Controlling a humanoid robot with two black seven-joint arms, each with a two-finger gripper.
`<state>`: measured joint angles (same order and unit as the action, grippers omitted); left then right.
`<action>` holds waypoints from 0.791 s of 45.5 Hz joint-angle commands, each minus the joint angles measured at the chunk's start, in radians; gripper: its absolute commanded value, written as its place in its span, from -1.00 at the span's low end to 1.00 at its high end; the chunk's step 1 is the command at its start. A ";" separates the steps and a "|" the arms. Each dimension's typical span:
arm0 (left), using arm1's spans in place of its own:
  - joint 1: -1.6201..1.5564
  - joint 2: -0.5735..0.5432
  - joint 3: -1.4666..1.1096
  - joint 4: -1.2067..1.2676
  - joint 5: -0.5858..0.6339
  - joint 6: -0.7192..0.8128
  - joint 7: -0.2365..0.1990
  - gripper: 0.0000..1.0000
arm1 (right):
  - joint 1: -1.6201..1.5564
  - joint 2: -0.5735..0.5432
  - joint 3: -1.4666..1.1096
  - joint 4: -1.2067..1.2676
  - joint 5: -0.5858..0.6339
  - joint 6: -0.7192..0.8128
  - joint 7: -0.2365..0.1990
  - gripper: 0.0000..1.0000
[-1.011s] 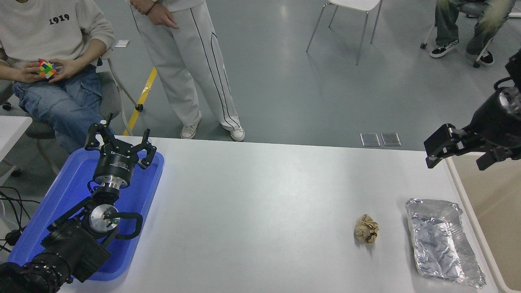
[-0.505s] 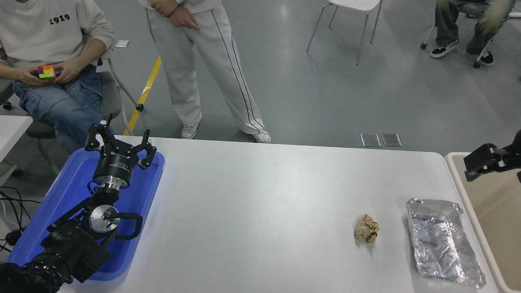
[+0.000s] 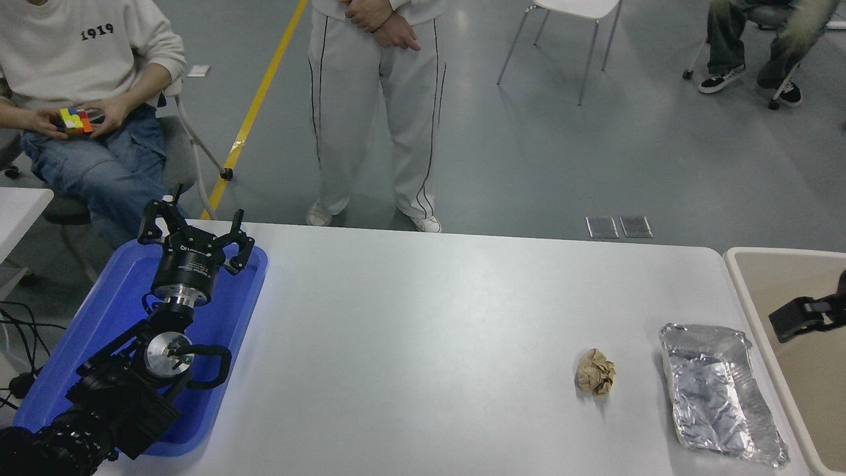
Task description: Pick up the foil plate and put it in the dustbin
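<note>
The shiny crinkled foil plate (image 3: 717, 393) lies on the white table (image 3: 423, 330) at its front right, close to the right edge. The beige dustbin (image 3: 740, 264) stands just beyond that edge, only partly in view. My right gripper (image 3: 803, 317) comes in at the right edge over the dustbin, up and to the right of the foil plate and apart from it; only one black finger shows, and nothing is in it. My left gripper (image 3: 192, 231) is parked open over the blue tray at the left.
A crumpled brown paper ball (image 3: 595, 372) lies left of the foil plate. A blue tray (image 3: 99, 317) lies under the left arm. One person sits at far left holding a coloured cube (image 3: 75, 121); another stands beyond the table (image 3: 377, 112).
My right gripper has moved down and to the right, from high over the table's far right corner to well above the dustbin, mostly out of frame. The standing person stepped to the right.
</note>
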<state>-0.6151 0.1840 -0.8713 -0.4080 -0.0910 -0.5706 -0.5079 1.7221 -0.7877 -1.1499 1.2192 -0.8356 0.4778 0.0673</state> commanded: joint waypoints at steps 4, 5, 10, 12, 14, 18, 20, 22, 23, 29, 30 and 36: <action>0.000 -0.001 0.000 -0.002 0.001 0.000 0.002 1.00 | -0.260 -0.005 0.102 -0.170 0.085 -0.094 0.000 1.00; 0.000 0.000 0.000 -0.002 0.001 0.000 0.000 1.00 | -0.271 -0.005 0.102 -0.173 0.090 -0.103 0.000 1.00; 0.000 0.000 0.000 -0.002 0.001 0.000 0.002 1.00 | -0.315 -0.004 0.104 -0.188 0.128 -0.162 0.000 1.00; 0.000 0.000 0.000 -0.002 0.001 0.000 0.002 1.00 | -0.334 -0.004 0.104 -0.198 0.141 -0.174 0.000 1.00; 0.000 -0.001 0.000 0.000 0.001 0.000 0.002 1.00 | -0.351 0.002 0.105 -0.214 0.142 -0.188 0.000 1.00; 0.000 -0.001 0.000 -0.002 0.001 0.000 0.002 1.00 | -0.398 0.005 0.121 -0.248 0.142 -0.211 0.000 0.99; 0.000 0.000 0.000 0.000 0.001 0.000 0.002 1.00 | -0.423 0.005 0.136 -0.257 0.142 -0.222 0.000 0.99; 0.000 0.000 0.000 -0.002 0.001 0.000 0.002 1.00 | -0.444 0.007 0.154 -0.259 0.142 -0.228 0.000 0.99; 0.000 0.000 0.000 -0.002 0.001 0.000 0.002 1.00 | -0.453 0.008 0.163 -0.259 0.142 -0.229 0.000 0.99; 0.000 -0.001 0.000 -0.002 0.001 0.000 0.002 1.00 | -0.472 0.013 0.206 -0.260 0.144 -0.235 0.000 0.98; 0.000 0.000 0.000 -0.002 0.001 0.000 0.002 1.00 | -0.473 0.013 0.211 -0.260 0.144 -0.235 0.000 0.98; 0.000 0.000 0.000 -0.002 0.001 0.000 0.002 1.00 | -0.492 0.027 0.242 -0.260 0.165 -0.242 0.000 0.98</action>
<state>-0.6151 0.1836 -0.8713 -0.4092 -0.0906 -0.5706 -0.5063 1.2843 -0.7774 -0.9677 0.9732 -0.6967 0.2595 0.0675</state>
